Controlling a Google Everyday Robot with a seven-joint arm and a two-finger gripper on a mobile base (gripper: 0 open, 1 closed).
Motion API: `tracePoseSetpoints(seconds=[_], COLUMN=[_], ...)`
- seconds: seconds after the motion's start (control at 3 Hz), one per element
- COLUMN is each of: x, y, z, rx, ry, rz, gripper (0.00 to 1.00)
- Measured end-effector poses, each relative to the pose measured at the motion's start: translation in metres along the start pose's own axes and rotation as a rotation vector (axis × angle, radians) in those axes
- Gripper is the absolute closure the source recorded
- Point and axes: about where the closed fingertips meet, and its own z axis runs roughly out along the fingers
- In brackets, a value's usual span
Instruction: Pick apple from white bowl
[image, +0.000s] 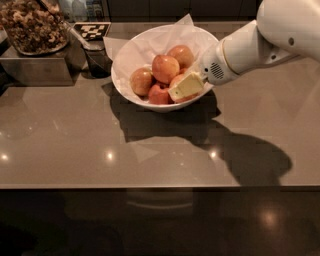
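The white bowl, lined with crinkled white paper, stands at the back middle of the counter and holds several apples. A large red-orange apple with a yellowish blush lies on top in the middle. Another large one lies behind it, a smaller yellow-brown one at the left and a darker red one at the front. My gripper reaches into the bowl from the right. Its pale yellow tip lies over an apple at the front right, hiding most of it.
A clear container of nuts sits on a metal box at the back left. A dark cup and a checkered tag stand just left of the bowl. My white arm crosses the right rear of the counter.
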Motion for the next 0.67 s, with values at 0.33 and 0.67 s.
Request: tracePoseSetpoints(seconds=[0.33, 0.67], x=[-0.001, -0.001], y=[0.013, 0.030], z=[0.008, 0.020], rx=[-0.043, -0.094], ry=[-0.023, -0.018], rz=[0.036, 0.042], gripper=[0.44, 0.63])
